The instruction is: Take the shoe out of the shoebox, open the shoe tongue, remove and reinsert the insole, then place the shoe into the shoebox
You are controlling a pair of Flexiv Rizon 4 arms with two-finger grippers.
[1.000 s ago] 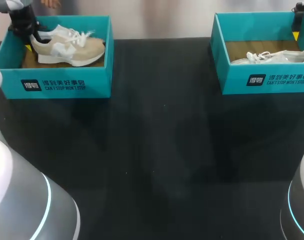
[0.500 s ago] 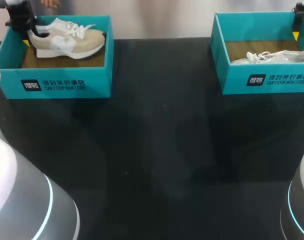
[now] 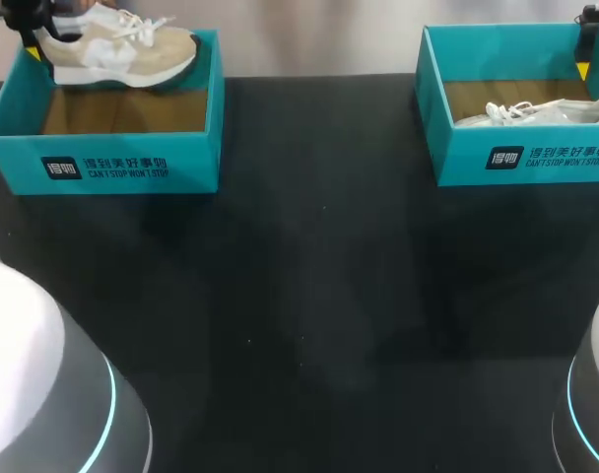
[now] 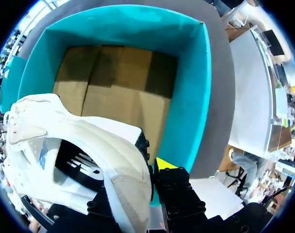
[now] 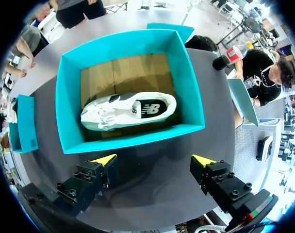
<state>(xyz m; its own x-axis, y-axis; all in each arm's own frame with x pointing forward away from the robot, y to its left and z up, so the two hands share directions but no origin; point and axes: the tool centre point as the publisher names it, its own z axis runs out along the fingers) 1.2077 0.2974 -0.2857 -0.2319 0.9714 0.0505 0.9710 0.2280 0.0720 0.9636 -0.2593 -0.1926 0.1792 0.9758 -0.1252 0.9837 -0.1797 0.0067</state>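
Note:
A beige and white shoe (image 3: 117, 49) hangs above the back of the left teal shoebox (image 3: 107, 163), clear of its brown floor. My left gripper (image 3: 31, 37) is shut on the shoe's heel. In the left wrist view the heel (image 4: 123, 189) fills the gripper (image 4: 150, 171); one yellow fingertip (image 4: 165, 163) shows beside it and the other is hidden. The box wall (image 4: 198, 97) lies below. A white shoe (image 5: 130, 110) stands on its sole in the right teal shoebox (image 5: 133, 139). My right gripper (image 5: 154, 160) stands open above the near side of that box, holding nothing.
The two shoeboxes stand at the table's far left and far right (image 3: 521, 158). Dark tabletop (image 3: 319, 296) stretches between them and toward me. The bases of my arms (image 3: 43, 394) fill the near corners.
My left gripper has risen with the beige shoe, lifting it off the box floor to above the back rim. The right arm and white shoe have not moved.

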